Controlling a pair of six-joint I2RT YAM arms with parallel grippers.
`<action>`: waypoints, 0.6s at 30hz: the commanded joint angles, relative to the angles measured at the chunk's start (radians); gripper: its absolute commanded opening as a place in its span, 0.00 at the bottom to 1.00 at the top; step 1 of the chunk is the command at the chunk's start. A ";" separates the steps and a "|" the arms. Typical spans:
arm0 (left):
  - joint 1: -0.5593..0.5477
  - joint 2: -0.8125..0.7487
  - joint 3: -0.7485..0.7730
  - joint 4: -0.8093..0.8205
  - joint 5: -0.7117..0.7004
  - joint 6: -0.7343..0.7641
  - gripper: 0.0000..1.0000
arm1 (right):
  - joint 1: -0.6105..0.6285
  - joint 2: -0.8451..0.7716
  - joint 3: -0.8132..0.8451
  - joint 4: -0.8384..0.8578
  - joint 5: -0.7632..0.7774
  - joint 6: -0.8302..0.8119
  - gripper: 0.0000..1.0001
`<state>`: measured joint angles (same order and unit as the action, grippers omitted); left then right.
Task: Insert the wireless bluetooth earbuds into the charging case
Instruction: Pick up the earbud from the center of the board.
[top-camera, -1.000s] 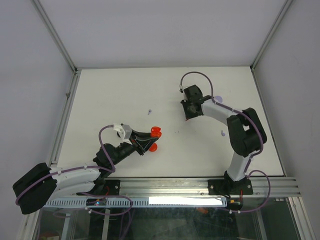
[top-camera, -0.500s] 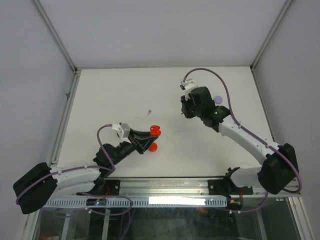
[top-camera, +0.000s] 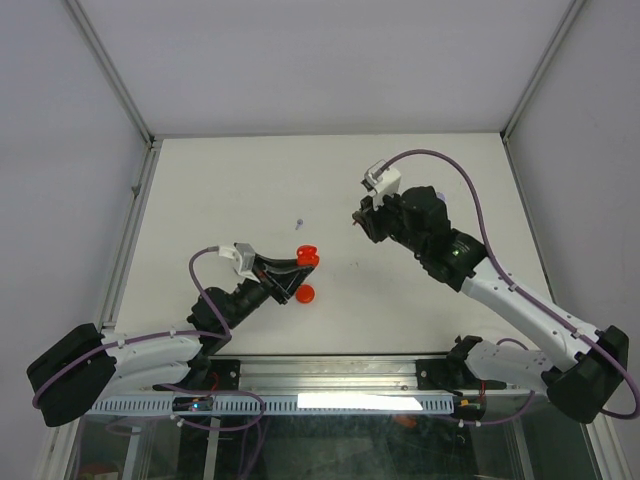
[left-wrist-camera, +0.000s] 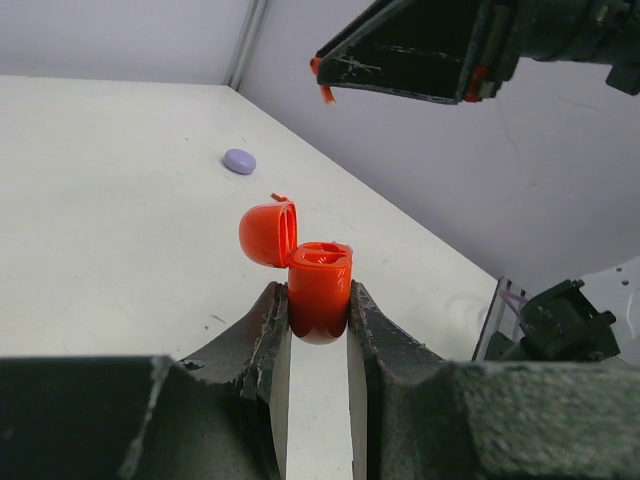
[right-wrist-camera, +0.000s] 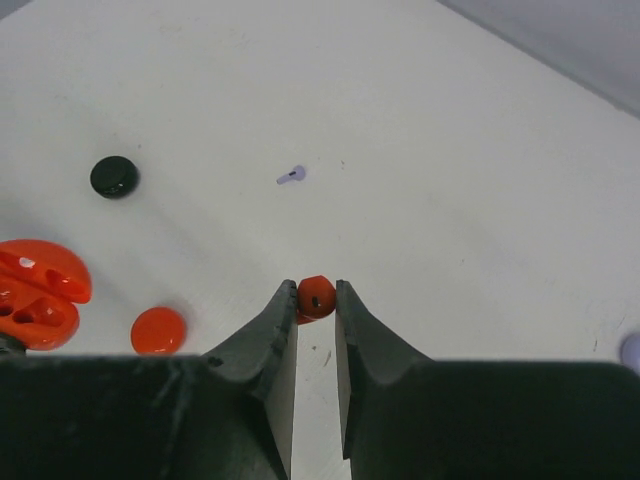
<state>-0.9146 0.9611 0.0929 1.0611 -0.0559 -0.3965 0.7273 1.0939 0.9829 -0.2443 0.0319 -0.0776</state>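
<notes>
**Red earbud held up, open red case waiting**

A red disc (top-camera: 305, 294) lies on the table (top-camera: 200, 190) at 6 o'clock from the case. The left gripper (top-camera: 300, 268) pinches the red case (left-wrist-camera: 320, 290) low on its body, with the lid open and the top facing up. At 2 o'clock from the case, the right gripper (top-camera: 360, 222) pinches the red earbud (right-wrist-camera: 316, 296) at its fingertips. To do this well, hold the case steady, bring the earbud right over a hole, go down slowly, and let go only once it sits in. A pale purple earbud (top-camera: 299, 223) lies at 12 o'clock.

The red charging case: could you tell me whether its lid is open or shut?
Open: the lid is swung back beside the charging case, sockets exposed.
</notes>
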 joint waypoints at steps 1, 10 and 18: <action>0.006 -0.001 0.017 0.103 -0.061 -0.059 0.00 | 0.023 -0.054 -0.007 0.125 -0.052 -0.077 0.09; 0.031 0.045 0.007 0.207 0.050 -0.075 0.00 | 0.122 -0.091 -0.033 0.193 -0.109 -0.174 0.09; 0.034 0.057 0.004 0.288 0.175 -0.027 0.00 | 0.192 -0.143 -0.110 0.267 -0.206 -0.274 0.09</action>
<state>-0.8883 1.0145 0.0925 1.2217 0.0299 -0.4538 0.8921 1.0027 0.9054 -0.0910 -0.1001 -0.2779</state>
